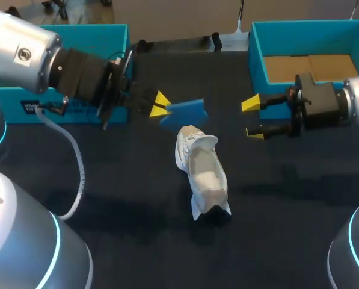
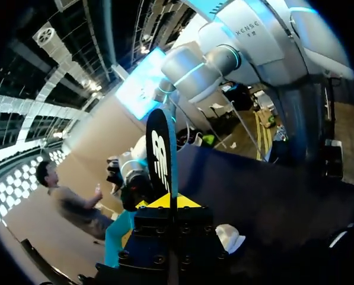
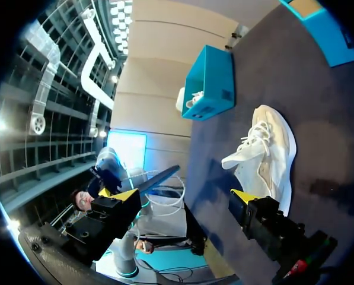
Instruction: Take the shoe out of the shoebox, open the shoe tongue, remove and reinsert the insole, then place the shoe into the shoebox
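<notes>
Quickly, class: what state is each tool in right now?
Left tool: shut on the blue insole.
Right tool: open, holding nothing.

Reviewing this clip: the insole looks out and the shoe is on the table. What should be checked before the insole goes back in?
1. Insole held by the left end effector: ok, clamped between both fingers, above the table.
2. Right end effector free to steady the shoe: ok, open and holding nothing.
3. Shoe within reach: ok, on the table between the two end effectors.
4. Tongue pulled open far enough: cannot tell.
5. Insole's toe end matched to the shoe's toe: cannot tell.
6. Shoebox ready for the shoe: ok, only its cardboard floor shows.
</notes>
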